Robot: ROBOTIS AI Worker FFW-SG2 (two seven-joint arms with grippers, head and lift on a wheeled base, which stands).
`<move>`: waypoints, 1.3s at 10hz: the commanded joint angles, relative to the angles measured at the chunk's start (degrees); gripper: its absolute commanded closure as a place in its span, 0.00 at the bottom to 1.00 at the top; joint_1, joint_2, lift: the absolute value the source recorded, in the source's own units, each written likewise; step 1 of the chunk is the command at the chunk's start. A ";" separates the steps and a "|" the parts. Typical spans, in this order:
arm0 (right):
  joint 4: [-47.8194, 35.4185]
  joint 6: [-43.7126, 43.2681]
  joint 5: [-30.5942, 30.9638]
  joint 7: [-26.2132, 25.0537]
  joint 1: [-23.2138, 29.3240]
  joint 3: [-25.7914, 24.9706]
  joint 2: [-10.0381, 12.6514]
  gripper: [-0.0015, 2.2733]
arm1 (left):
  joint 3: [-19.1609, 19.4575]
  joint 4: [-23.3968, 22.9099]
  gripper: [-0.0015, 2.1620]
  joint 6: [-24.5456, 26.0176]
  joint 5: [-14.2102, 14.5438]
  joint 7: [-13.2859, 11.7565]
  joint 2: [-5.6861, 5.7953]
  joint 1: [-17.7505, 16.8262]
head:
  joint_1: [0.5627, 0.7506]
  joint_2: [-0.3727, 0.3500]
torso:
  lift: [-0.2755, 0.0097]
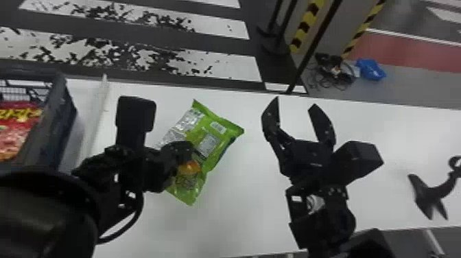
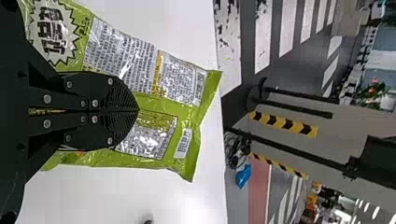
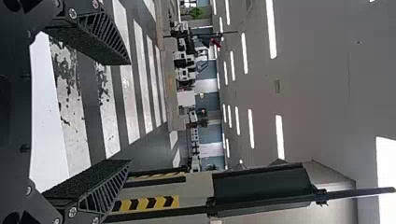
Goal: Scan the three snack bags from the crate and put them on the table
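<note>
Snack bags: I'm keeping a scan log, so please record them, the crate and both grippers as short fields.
green bag: over the table, partly hidden by the left gripper
red bag: inside the crate
crate: at the head view's left edge
left gripper: fingers shut
right gripper: fingers open, nothing between them

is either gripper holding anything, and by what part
The right gripper is open and empty. The left gripper is shut over the green snack bag; whether it pinches a fold of the bag cannot be told.
</note>
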 commanded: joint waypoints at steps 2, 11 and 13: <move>-0.09 0.00 -0.19 0.00 -0.38 0.30 0.00 0.06 | -6.59 10.48 0.99 -8.89 -0.60 -2.78 -1.88 -1.04 | 0.70 0.05 | 0.64; 0.44 0.17 -0.90 0.00 -1.26 0.74 -0.79 0.06 | -9.23 24.28 0.00 -20.85 -1.65 -9.63 -1.88 -2.36 | 0.70 0.03 | 0.64; -0.09 0.00 -0.90 0.00 -0.91 0.65 -0.79 0.06 | -8.96 22.17 0.01 -20.85 -1.83 -9.72 -1.88 -1.83 | 0.70 0.03 | 0.64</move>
